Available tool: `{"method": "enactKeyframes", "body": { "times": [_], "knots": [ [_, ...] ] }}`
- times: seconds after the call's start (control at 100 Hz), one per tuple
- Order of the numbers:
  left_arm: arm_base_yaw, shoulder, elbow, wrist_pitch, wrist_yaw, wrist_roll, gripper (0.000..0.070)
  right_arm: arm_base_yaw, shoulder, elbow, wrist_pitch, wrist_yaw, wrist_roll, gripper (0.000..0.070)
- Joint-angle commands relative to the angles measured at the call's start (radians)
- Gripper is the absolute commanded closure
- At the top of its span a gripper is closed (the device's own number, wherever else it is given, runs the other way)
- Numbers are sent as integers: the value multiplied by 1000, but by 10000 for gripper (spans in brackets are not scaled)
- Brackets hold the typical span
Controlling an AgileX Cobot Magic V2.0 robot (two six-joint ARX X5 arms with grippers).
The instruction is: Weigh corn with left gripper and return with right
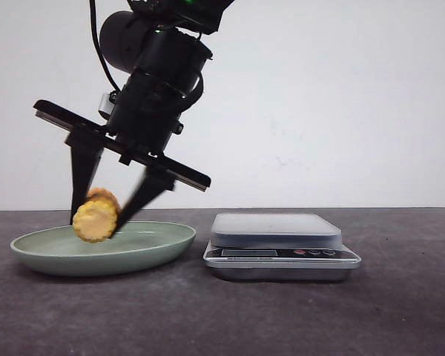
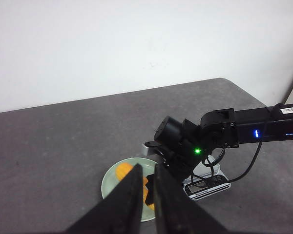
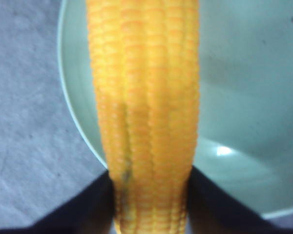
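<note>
We see the right hand (image 1: 100, 216) reaching across to the green plate (image 1: 156, 248), its two fingers (image 3: 83, 209) clamped on the sides of the corn (image 1: 96, 216). The cob hangs just above the plate's inner surface, pale cut end toward the front camera. We judge this is the return step, with the corn held low so it can be set down without rolling. The left hand (image 2: 147, 195) sits well back and high, fingers pressed together and holding nothing, out of the way. The scale (image 1: 276, 230) stands just beside the plate, its platform bare. The table (image 1: 222, 319) is dark grey and matte, and a plain white wall (image 1: 341, 104) lies behind.
</note>
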Motion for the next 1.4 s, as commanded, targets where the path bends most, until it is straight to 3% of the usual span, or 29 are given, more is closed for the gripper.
{"method": "enactKeyframes", "body": {
  "times": [0.0,0.21,0.3,0.55,0.61,0.74,0.96,1.12,1.22,1.39],
  "knots": [
    [-8,7,17,-56,-5,2,700,6,15,18,-6,1,5,285],
    [-8,7,17,-56,-5,2,700,0,1,26,18,7,-44,147],
    [-8,7,17,-56,-5,-3,700,-17,-26,67,11,37,-85,134],
    [-8,7,15,-56,-6,-28,700,-34,-175,346,-147,261,-352,146],
    [-8,7,13,-56,-6,-28,700,-18,-229,408,-199,328,-442,251],
    [-8,7,2,-56,-7,-28,700,35,-377,437,-238,486,-587,700],
    [-8,7,-47,-56,-100,-29,700,164,-588,417,-235,627,-686,699],
    [-8,7,-85,-56,-117,-32,700,279,-717,315,-156,709,-791,699],
    [-8,7,-113,-56,-134,-50,700,330,-811,175,-36,706,-867,699],
    [-8,7,-136,-56,-137,-87,700,365,-999,-154,262,632,-963,699]
  ]
}}
